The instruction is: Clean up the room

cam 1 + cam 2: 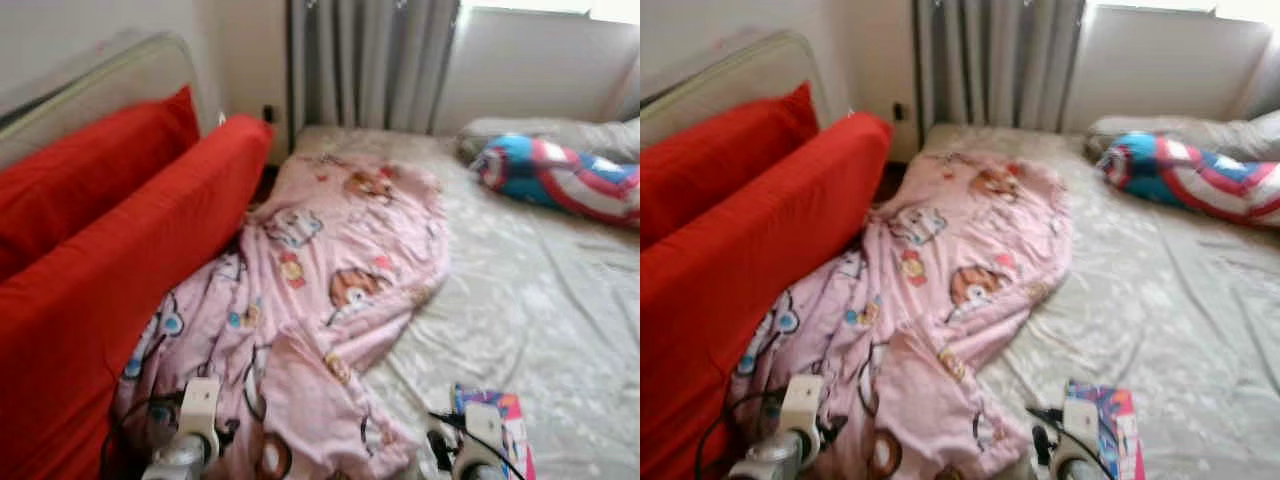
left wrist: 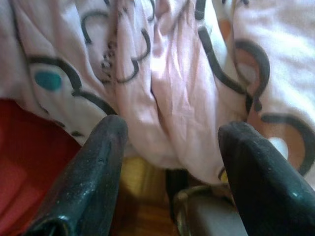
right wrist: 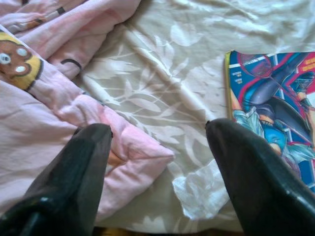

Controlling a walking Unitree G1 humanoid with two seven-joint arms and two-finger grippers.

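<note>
A pink cartoon-print blanket [image 1: 320, 290] lies crumpled across the left half of a bed with a beige leaf-pattern sheet [image 1: 540, 300]. Its near corner [image 3: 133, 152] hangs at the bed's front edge. My left gripper [image 2: 170, 147] is open just short of the blanket's hanging folds [image 2: 177, 88], nothing between its fingers. My right gripper [image 3: 157, 142] is open over the sheet, between the blanket corner and a colourful comic book [image 3: 275, 108]. Both wrists [image 1: 200, 420] [image 1: 475, 440] show at the bottom of the eye views.
Long red cushions [image 1: 110, 260] lean along the bed's left side against a headboard [image 1: 90, 90]. A red, white and blue shield-print pillow [image 1: 570, 180] and a grey pillow [image 1: 560, 135] lie at the far right. Grey curtains [image 1: 370, 60] hang behind.
</note>
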